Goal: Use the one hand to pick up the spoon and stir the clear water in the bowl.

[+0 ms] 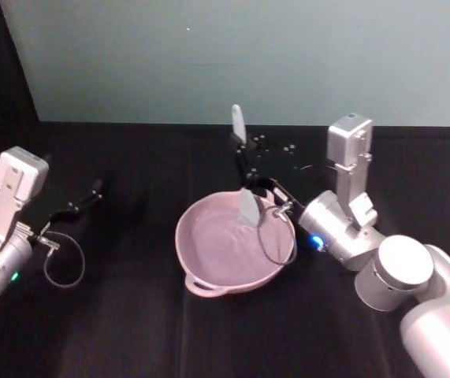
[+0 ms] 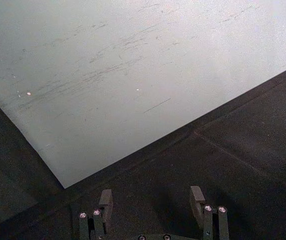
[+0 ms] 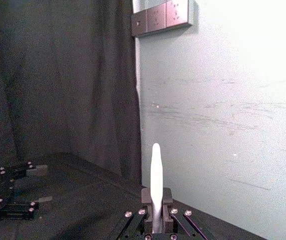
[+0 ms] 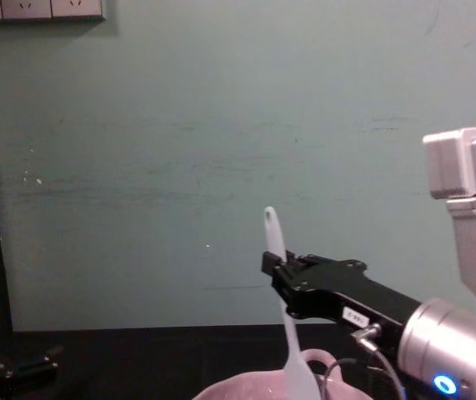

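Black table. Pink bowl sits directly below my right gripper, clear water inside. My right gripper reaches in over the bowl's far rim, jaws clamped on the white spoon mid-handle. Spoon near upright: handle tip above my jaws, paddle head below them, down in the bowl. My left gripper hangs well off to the side, jaws apart, nothing between them.
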